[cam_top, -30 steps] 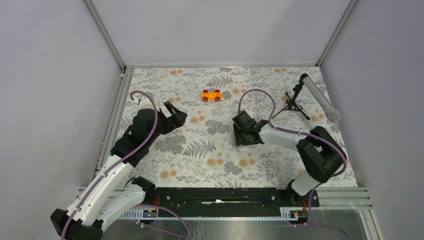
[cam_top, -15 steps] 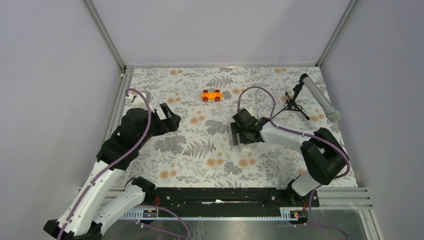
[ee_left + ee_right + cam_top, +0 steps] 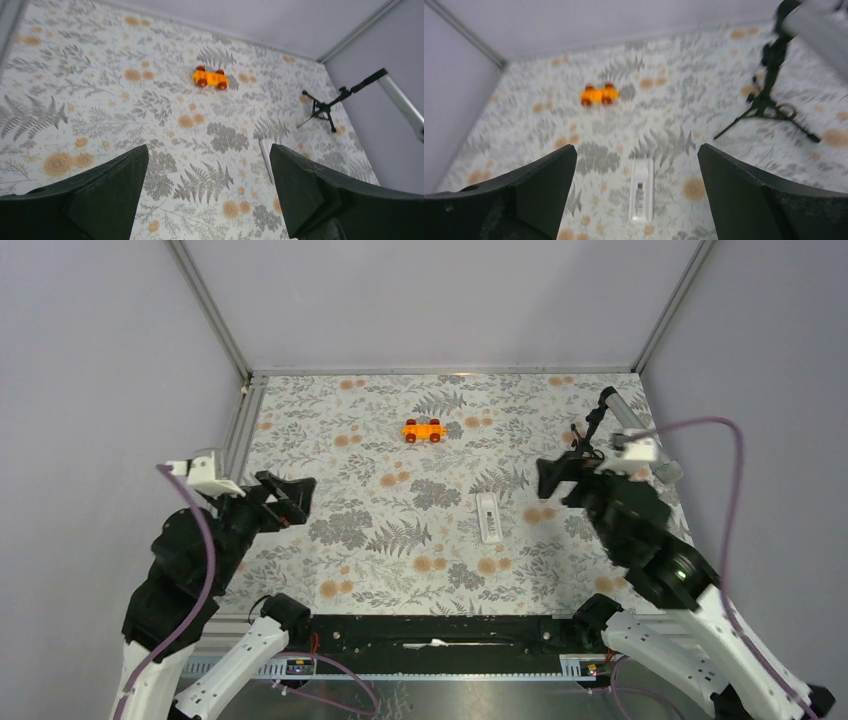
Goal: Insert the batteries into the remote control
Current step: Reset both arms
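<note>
- The right end effector [image 3: 556, 478] has released the remote control [image 3: 489, 517] and lifted clear, jaws spread wide and empty; the left end effector [image 3: 292, 500], equally wide and empty, has drawn back too
- The remote control lies alone on the table [image 3: 300, 410], nearer the arms than the orange toy car [image 3: 423, 430] and slightly right of it, so the loading step looks finished
- The right wrist view shows the whole remote; the left wrist view shows only a sliver; no batteries show loose in any view
</note>
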You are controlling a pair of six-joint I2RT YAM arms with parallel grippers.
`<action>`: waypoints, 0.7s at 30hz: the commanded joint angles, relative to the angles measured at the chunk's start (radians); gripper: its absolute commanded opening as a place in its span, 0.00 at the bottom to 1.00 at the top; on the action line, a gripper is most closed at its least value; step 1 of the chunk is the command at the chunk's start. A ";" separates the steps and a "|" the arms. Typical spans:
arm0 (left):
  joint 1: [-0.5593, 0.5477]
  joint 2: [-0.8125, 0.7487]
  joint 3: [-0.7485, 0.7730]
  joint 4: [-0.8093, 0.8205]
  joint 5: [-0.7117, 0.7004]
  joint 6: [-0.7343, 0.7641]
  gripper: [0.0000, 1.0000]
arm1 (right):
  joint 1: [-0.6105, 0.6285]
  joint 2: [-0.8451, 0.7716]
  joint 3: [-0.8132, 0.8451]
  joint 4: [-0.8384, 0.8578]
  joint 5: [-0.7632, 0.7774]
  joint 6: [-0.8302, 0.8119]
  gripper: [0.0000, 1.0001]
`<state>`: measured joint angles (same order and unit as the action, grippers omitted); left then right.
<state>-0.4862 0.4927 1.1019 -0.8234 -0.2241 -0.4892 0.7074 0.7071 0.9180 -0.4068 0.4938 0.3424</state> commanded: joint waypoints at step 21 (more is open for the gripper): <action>0.003 -0.158 0.097 0.024 -0.216 0.121 0.99 | -0.002 -0.327 0.160 0.072 0.236 -0.230 1.00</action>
<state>-0.4862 0.3397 1.1851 -0.8223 -0.3985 -0.3893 0.7067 0.3874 1.0786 -0.3836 0.6975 0.1287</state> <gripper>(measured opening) 0.989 0.993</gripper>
